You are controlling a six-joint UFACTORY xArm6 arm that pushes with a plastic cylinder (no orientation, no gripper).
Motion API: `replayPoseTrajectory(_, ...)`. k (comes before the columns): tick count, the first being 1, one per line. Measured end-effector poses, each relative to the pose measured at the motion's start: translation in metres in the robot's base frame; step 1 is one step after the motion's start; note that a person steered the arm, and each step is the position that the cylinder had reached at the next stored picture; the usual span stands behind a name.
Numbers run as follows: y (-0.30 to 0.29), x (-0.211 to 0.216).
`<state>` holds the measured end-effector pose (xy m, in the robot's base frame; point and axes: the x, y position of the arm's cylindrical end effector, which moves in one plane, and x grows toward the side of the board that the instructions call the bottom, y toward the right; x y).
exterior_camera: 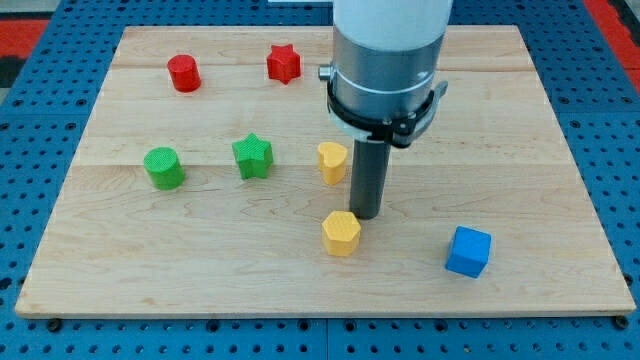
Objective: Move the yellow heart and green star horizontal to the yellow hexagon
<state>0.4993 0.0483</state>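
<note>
The yellow hexagon (341, 233) lies near the board's lower middle. The yellow heart (332, 161) sits above it, toward the view's top. The green star (253, 156) lies to the left of the heart, at about the same height. My tip (364, 216) is just right of and slightly above the hexagon, close to it, and below and to the right of the heart. I cannot tell whether the tip touches the hexagon.
A green cylinder (163, 167) lies left of the star. A red cylinder (184, 73) and a red star (284, 63) sit near the top. A blue cube (468, 250) lies at the lower right. The wooden board (520, 150) rests on a blue pegboard.
</note>
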Motion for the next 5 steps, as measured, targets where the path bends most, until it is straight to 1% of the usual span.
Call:
replayPoseTrajectory(1, 0.032, -0.043)
replayPoseTrajectory(2, 0.023, -0.078)
replayPoseTrajectory(3, -0.023, -0.069)
replayPoseTrajectory(5, -0.080, -0.034)
